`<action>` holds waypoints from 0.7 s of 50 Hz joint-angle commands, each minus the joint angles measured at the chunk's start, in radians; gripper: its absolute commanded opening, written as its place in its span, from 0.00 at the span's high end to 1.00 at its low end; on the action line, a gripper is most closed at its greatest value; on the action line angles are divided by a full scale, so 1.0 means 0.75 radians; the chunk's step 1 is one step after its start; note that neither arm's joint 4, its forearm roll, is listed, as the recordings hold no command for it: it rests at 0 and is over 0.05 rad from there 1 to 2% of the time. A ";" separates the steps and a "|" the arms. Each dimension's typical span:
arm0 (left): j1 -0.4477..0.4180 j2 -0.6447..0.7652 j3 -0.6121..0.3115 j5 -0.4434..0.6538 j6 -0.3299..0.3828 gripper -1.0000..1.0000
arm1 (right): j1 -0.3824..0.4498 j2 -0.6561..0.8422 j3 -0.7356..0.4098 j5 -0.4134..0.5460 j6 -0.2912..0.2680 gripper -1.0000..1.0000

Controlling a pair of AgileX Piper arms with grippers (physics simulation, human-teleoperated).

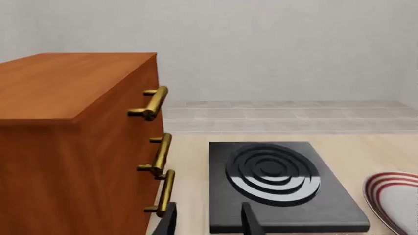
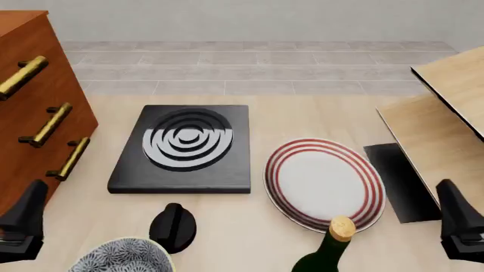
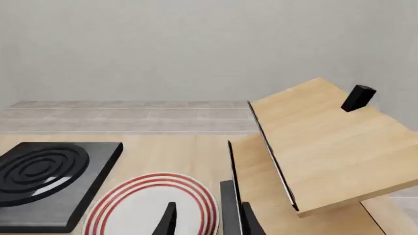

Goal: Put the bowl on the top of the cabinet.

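Grey-blue floral bowl (image 2: 124, 256) sits on the table (image 2: 318, 116); reddish cabinet (image 2: 30, 102) far left; both hands (image 1: 207, 220) (image 3: 207, 220) spread apart, holding nothing.

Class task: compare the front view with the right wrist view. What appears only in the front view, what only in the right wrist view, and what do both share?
Only the front view shows the grey-blue floral bowl, the reddish-brown wooden cabinet, a dark green corked bottle and a small black knob-like object. Only the right wrist view shows a small black block on the light tan wooden unit. Both show the black ringed slab, the white red-ringed plate and that tan unit.
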State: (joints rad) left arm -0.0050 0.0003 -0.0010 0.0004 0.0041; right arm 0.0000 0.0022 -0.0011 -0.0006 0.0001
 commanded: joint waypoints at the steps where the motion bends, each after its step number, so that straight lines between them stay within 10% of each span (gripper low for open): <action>1: -0.019 0.000 -0.002 0.002 0.019 0.00 | 0.000 0.004 -0.004 0.002 0.000 0.00; 35: -0.042 0.000 -0.028 0.078 0.147 0.00 | 0.000 0.003 -0.006 0.004 0.000 0.00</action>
State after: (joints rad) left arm -0.0254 0.0003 -0.0042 0.0220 0.0725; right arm 0.0000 0.0045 -0.0056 0.0026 0.0003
